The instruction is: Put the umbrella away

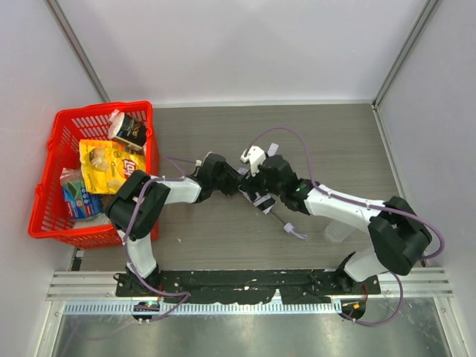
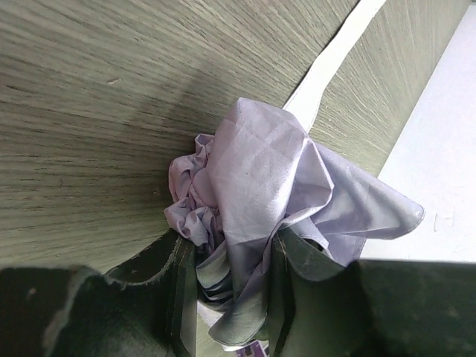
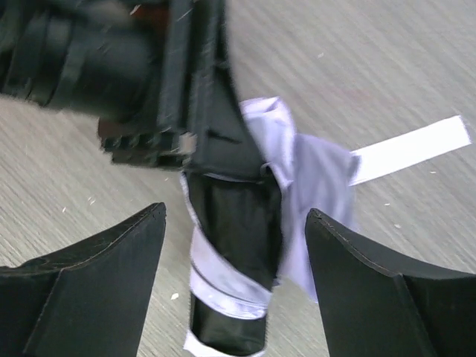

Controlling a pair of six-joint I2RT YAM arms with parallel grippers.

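Lavender umbrella [image 2: 260, 186], not yet stowed, is hanging in pinching left fingers [image 2: 305, 294]; right fingers [image 3: 372, 290] at three o'clock are gaping empty.

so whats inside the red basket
A yellow chip bag, a dark tub and a blue-green packet lie in the red basket. Anything beneath them is covered and cannot be seen.

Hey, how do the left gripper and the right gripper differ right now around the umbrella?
The left gripper's fingers are closed narrow; the right gripper's fingers stand wide apart. The left gripper clamps the umbrella's bunched fabric; the right gripper holds nothing, the umbrella merely showing between its fingers. Both meet at the umbrella.
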